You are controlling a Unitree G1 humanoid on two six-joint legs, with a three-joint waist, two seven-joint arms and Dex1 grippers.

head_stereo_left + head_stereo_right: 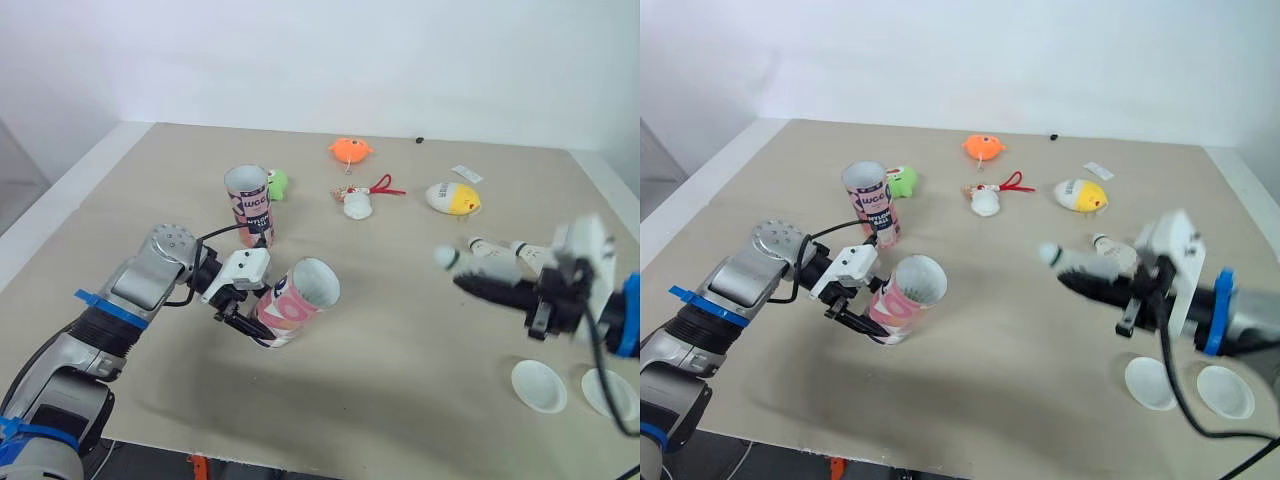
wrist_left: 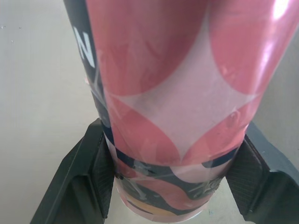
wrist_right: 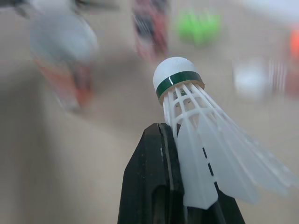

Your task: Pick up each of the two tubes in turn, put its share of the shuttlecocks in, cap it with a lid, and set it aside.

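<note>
Status: early, first tube not yet filled as far as can be judged.

- Left tool (image 1: 255, 325) clamped on the base of the pink tube (image 1: 295, 300). It is lifted and tilted just in front of the standing tube (image 1: 250, 205), open mouth facing the right arm.
- Right tool (image 1: 470, 285) pinches one shuttlecock (image 3: 196, 126), cork first, well right of the standing tube and apart from the pink tube's mouth.
- Spare shuttlecocks (image 1: 500, 250) lie on the worktop (image 1: 400, 340), far right of the standing tube.
- Both lids (image 1: 538, 385) lie loose, right and nearer than the standing tube.

Left to do: load, cap and set aside both tubes. I cannot tell their contents.
</note>
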